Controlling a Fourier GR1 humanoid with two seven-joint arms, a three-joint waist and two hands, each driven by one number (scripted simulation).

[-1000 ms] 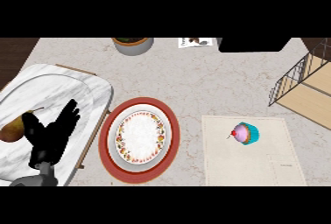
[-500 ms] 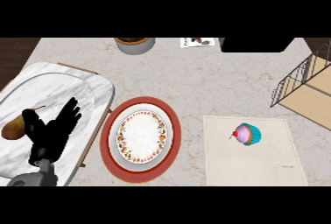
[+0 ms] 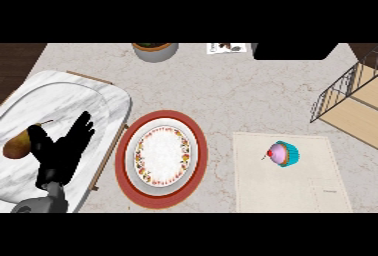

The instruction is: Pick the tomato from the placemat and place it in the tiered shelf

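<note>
Partly cut off at right, tiered shelf [image 3: 358, 114], cupcake [image 3: 283, 154] on placemat [image 3: 295, 190], left hand [image 3: 63, 152] fingers spread apart

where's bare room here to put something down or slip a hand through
Bare counter runs between the plate and the tiered shelf, above the placemat. The placemat's lower half, below the cupcake, is free too. Crowded at left: tray, left hand and plate sit close.
</note>
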